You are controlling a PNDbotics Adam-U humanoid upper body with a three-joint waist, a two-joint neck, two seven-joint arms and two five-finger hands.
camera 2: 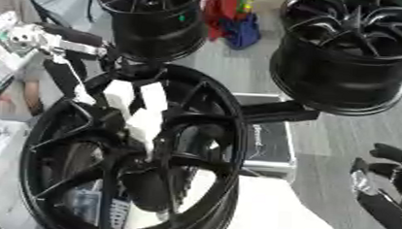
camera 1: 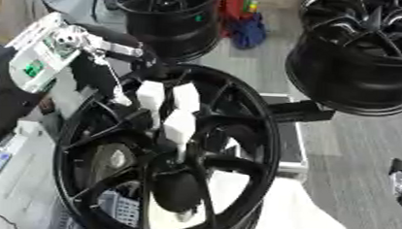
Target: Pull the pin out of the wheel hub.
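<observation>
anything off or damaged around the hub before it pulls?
Nothing looks damaged or spilled. The left hand reaches in at the wheel's upper-left rim, angled toward the centre. The pin itself can't be made out. The right hand sits idle at the right edge. Spare wheels stand behind.

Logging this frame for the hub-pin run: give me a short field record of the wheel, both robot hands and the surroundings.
wheel: black spoked wheel lying before the robot
left robot hand: at the wheel's upper-left rim, angled toward the centre
pin: cannot make out
right robot hand: idle at the lower right edge, off the wheel
other wheels: one at upper right, one at top centre
case: dark case beside the wheel
</observation>
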